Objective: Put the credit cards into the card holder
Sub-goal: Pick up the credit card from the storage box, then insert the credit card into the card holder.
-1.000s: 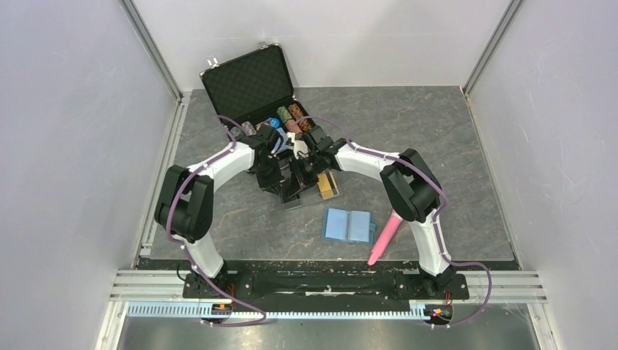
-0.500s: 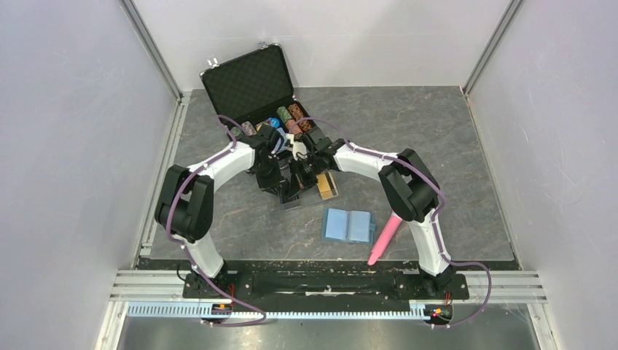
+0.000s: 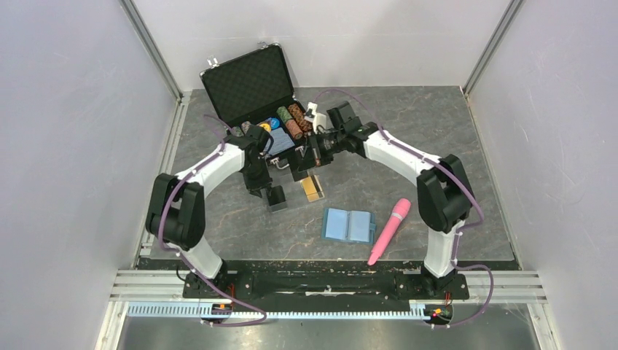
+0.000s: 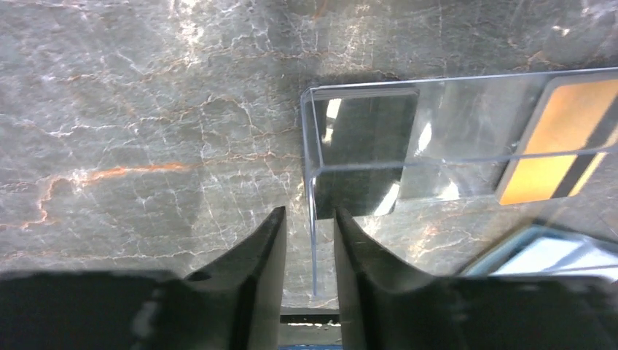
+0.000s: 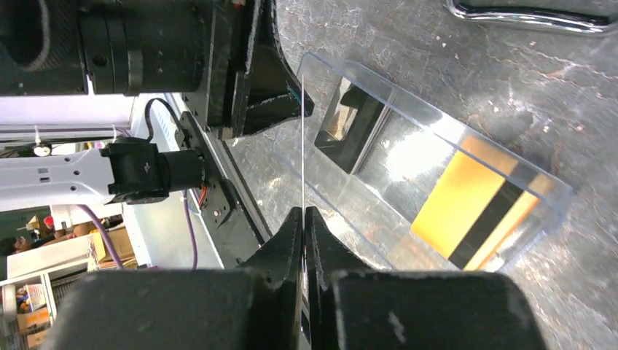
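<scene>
A long clear box (image 3: 291, 195) lies mid-table with a black card (image 4: 364, 153) at one end and a gold, dark-striped card (image 3: 313, 188) at the other; both also show in the right wrist view, black (image 5: 350, 124) and gold (image 5: 474, 204). My left gripper (image 3: 271, 191) stands at the black-card end, its jaws slightly apart astride the box's end wall (image 4: 311, 240). My right gripper (image 3: 315, 149) is behind the box, shut (image 5: 303, 210) on a thin card seen edge-on. The teal card holder (image 3: 348, 226) lies open, nearer to me.
A black briefcase (image 3: 251, 84) stands open at the back, with rolls of chips (image 3: 286, 120) in it. A pink stick (image 3: 390, 230) lies right of the card holder. The left arm (image 5: 146, 44) is close above the box in the right wrist view.
The two grippers were together over the box. My right gripper has pulled up and back with the thin card. My left gripper has shifted to the left with the box.
</scene>
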You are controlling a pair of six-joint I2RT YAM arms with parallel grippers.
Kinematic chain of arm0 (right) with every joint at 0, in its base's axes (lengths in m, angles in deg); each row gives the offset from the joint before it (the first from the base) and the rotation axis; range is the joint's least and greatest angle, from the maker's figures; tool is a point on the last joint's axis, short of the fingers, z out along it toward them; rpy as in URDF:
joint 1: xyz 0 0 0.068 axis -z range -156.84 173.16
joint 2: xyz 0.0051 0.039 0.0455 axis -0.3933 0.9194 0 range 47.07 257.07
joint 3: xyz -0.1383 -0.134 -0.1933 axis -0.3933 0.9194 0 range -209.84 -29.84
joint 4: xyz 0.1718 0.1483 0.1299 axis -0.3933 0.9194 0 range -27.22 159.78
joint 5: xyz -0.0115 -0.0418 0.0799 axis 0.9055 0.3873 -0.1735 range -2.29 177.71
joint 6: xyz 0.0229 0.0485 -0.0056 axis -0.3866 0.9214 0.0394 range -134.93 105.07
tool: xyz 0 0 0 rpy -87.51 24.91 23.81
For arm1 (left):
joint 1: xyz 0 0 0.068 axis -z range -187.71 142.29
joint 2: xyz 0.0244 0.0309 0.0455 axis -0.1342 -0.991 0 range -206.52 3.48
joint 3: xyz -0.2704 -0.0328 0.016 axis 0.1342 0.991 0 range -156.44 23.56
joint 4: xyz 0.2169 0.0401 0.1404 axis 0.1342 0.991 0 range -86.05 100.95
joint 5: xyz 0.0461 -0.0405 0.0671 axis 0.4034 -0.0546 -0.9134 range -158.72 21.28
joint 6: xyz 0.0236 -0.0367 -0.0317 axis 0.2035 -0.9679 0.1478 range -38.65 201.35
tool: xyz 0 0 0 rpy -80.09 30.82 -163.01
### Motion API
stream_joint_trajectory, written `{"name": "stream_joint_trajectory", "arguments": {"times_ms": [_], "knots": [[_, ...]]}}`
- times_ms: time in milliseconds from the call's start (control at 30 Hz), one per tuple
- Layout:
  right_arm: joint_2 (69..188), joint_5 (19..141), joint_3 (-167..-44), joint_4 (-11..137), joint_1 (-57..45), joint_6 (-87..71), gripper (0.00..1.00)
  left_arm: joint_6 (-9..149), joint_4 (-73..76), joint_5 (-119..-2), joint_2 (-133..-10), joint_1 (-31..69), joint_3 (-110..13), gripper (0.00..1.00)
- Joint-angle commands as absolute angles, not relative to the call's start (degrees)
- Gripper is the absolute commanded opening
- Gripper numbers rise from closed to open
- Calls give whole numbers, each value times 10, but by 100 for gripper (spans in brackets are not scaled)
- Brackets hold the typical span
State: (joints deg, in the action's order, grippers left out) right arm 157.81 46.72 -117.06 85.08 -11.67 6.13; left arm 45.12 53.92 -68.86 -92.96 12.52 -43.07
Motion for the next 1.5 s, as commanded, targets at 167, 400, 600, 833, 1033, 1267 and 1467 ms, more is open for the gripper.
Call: {"name": "stream_joint_trajectory", "arguments": {"times_ms": [167, 400, 600, 833, 1033, 1267, 1467], "knots": [[1467, 411, -1063, 822, -68, 37, 0, 485, 556, -727, -816, 124, -435, 60], [1376, 390, -925, 811, -2, 37, 0, 501, 517, -620, -767, 144, -422, 62], [1286, 406, -792, 789, 22, 60, 0, 453, 431, -545, -767, 219, -375, 59], [1203, 431, -679, 749, 34, 120, 0, 421, 391, -550, -809, 322, -365, 52], [1183, 431, -610, 715, 45, 156, 0, 412, 372, -557, -844, 359, -367, 40], [1219, 433, -585, 695, 50, 135, 0, 393, 373, -568, -899, 375, -386, 29], [1237, 444, -567, 681, 50, 142, 0, 388, 373, -572, -942, 387, -403, 22]]}}
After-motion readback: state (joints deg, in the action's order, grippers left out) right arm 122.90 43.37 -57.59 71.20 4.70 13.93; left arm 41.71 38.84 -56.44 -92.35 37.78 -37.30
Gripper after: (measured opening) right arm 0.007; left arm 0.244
